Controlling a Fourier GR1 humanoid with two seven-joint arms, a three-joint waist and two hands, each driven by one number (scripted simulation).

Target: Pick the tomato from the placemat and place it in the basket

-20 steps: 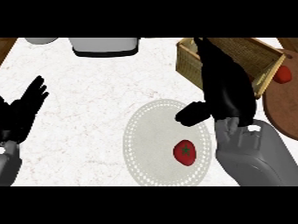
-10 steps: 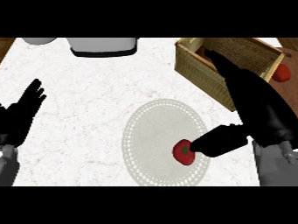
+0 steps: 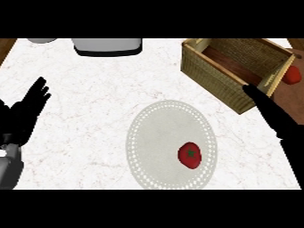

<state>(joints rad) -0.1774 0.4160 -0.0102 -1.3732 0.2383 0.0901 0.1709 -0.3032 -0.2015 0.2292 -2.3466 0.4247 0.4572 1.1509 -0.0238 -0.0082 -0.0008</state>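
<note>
Tomato (image 3: 190,155) location: lying on the round white placemat (image 3: 158,133), lower-right part, free of both hands; nothing holds it.

Right hand (image 3: 287,129): at the view's right edge, well to the right of the placemat and the tomato, by the near side of the wicker basket (image 3: 213,73); my fingers are straight and close together, tips pointing toward the basket's near corner, clamped on nothing.

Left hand (image 3: 19,113): resting at the left edge over the marble counter (image 3: 95,89), fingers up and spread, well apart from the task items.

Step in hand, as I judge it: the pick – not yet made; the basket holds no tomato that I can see.

Next move calls for: bringing the right hand back over the placemat and down onto the tomato; spreading thumb and fingers to either side of it; closing round it; then lifting and carrying it up and right over the basket rim before release.

Caution – a second red round object (image 3: 292,75) lies beyond the basket; it is not the target.
</note>
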